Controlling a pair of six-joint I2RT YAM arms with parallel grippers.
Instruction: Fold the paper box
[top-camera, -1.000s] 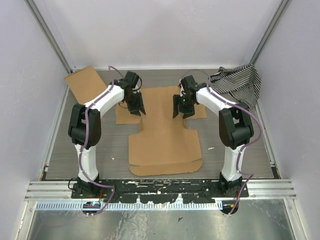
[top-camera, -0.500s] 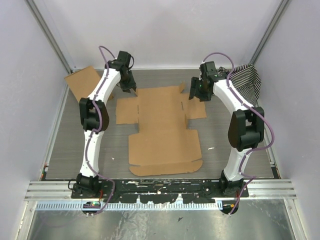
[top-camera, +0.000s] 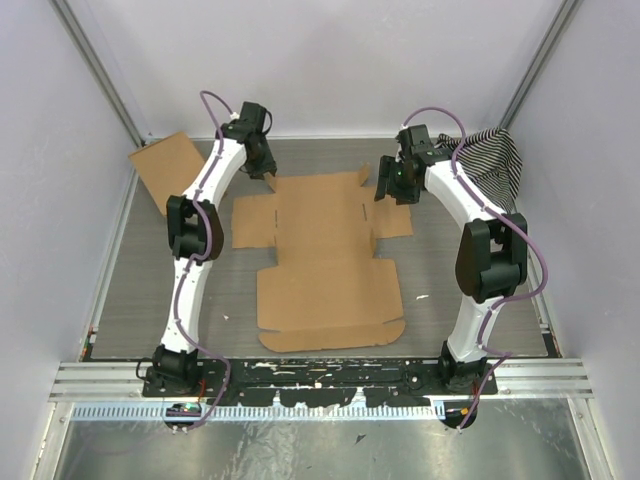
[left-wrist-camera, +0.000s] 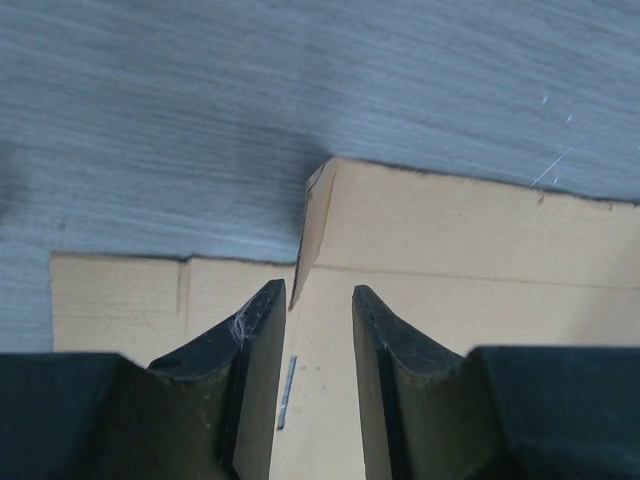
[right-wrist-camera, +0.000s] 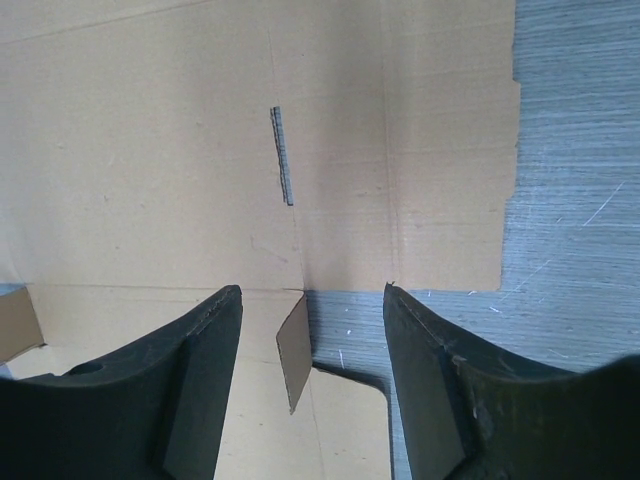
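The paper box (top-camera: 325, 255) lies flat and unfolded in the middle of the table, plain brown with creased panels and side flaps. My left gripper (top-camera: 268, 172) is over its far left corner. In the left wrist view the box (left-wrist-camera: 480, 250) fills the lower frame, and my left gripper (left-wrist-camera: 320, 300) is narrowly open with the tip of a small raised tab (left-wrist-camera: 315, 225) between its fingertips, not pinched. My right gripper (top-camera: 385, 190) is over the far right corner. In the right wrist view my right gripper (right-wrist-camera: 312, 298) is wide open astride another upturned tab (right-wrist-camera: 295, 350) of the box (right-wrist-camera: 150, 150).
A smaller brown cardboard rectangle (top-camera: 165, 170) leans at the back left wall. A black-and-white striped cloth (top-camera: 490, 165) is bunched in the back right corner. White walls and metal rails enclose the grey table (top-camera: 180, 290). A small white scrap (top-camera: 424, 297) lies right of the box.
Both arms have stretched away from the box's middle panel to its far corners. In the last half second they only shifted slightly.
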